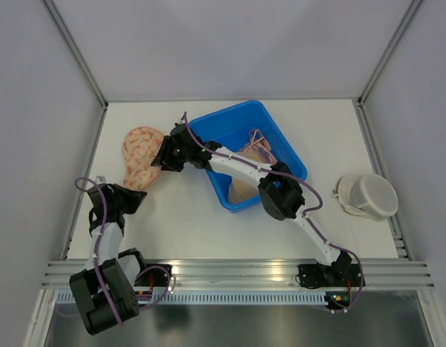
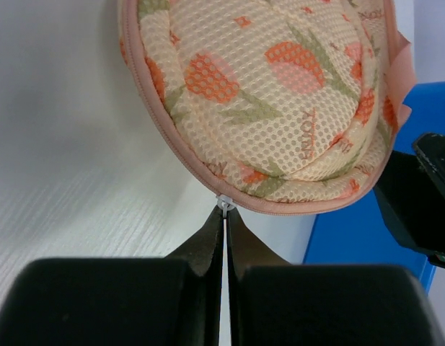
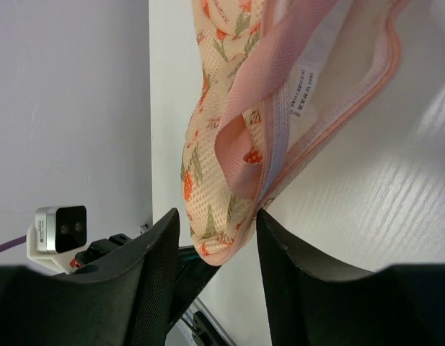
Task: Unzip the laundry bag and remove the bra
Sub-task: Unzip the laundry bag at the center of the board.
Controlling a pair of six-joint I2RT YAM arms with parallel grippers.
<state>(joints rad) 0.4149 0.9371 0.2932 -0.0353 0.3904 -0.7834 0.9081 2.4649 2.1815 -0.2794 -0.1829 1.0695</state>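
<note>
Our left gripper point(image 2: 223, 214) pinches the zipper pull point(image 2: 223, 202) on the rim of the laundry bag point(image 2: 280, 94); our right gripper point(image 3: 216, 234), jaws apart, straddles its open edge beside the blue bin point(image 1: 230, 126).

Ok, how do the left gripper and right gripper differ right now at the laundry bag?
The left gripper is shut, its tips pinching the zipper pull; the right gripper is open, jaws apart. The left gripper meets the laundry bag at its zipped edge; the right gripper straddles its opened pink rim. Both work the same bag.
</note>
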